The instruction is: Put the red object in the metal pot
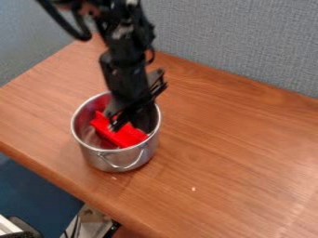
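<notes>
The red object [110, 130] lies tilted inside the metal pot [114, 158], which stands on the left half of the wooden table. One end of the block leans towards the pot's near rim. My gripper [125, 116] points down into the pot from above, its dark fingers shut. The fingertips are low inside the pot, at the block's right side. I cannot tell whether they touch the block. The arm hides the pot's far rim.
The wooden table [236, 149] stretches to the right of the pot and behind it. Its front edge runs diagonally just below the pot, with dark floor beyond. A grey wall [236, 37] stands behind the table.
</notes>
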`<act>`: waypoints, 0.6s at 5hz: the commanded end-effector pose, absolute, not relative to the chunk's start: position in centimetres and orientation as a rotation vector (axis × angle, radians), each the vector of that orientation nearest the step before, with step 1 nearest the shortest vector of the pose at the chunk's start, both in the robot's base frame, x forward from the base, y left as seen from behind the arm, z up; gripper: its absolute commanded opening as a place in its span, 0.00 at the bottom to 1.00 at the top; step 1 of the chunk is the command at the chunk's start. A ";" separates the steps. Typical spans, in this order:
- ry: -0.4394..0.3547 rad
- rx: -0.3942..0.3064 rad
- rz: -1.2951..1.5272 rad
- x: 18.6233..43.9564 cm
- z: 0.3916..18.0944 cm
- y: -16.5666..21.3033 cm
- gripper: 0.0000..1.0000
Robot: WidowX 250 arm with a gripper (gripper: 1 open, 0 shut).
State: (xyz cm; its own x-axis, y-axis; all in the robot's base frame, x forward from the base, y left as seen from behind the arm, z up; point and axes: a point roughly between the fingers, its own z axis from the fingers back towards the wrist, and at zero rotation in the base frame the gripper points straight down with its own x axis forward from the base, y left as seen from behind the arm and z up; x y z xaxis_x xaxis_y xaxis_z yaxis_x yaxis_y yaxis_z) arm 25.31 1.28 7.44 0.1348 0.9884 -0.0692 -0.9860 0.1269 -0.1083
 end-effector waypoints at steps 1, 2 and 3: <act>-0.075 -0.154 1.464 26.4 10.0 0.2 0.00; -0.096 -0.144 1.507 26.9 11.4 -0.3 0.00; -0.096 -0.153 1.489 26.4 11.6 0.1 0.00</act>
State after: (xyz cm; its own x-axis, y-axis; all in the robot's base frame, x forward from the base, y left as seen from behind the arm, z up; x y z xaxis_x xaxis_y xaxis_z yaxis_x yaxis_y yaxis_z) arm 26.24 0.05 10.62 0.0884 0.9955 -0.0330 -0.9887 0.0837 -0.1246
